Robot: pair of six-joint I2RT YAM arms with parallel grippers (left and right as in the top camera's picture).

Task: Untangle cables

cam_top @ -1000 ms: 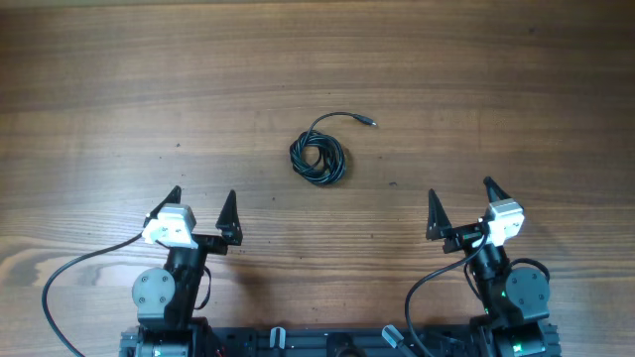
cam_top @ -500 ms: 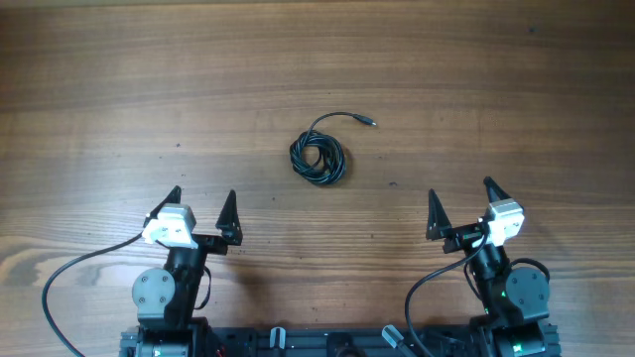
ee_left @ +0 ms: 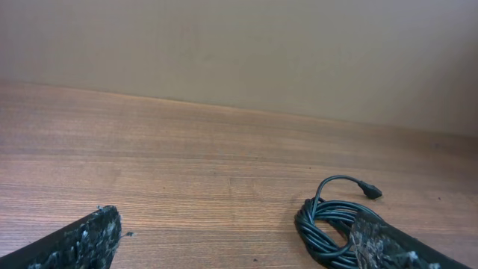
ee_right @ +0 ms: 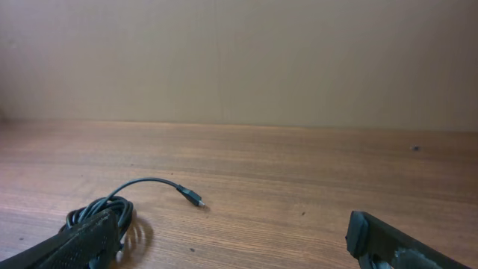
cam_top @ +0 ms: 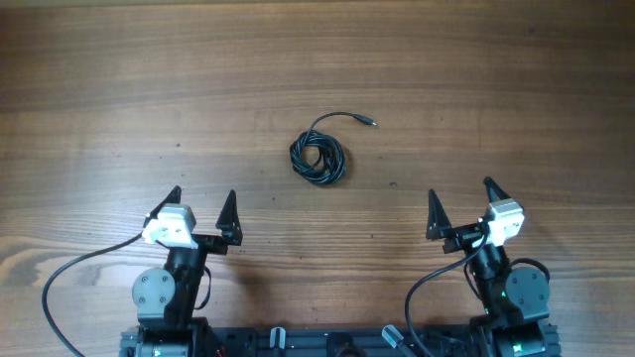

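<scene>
Currently the cables (cam_top: 317, 159) lie coiled on the table (cam_top: 99, 79), left gripper (cam_top: 203, 191) and right gripper (cam_top: 459, 187) both spread wide and empty, well short of the coil on either flank; cords look light and limp, likely best pinched at the stray plug end (cam_top: 371, 123).

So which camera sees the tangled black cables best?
The overhead view: the cables lie whole and uncovered, coil and loose plug end. Both wrist views catch them low at the edge, the coil partly hidden behind a black finger.
</scene>
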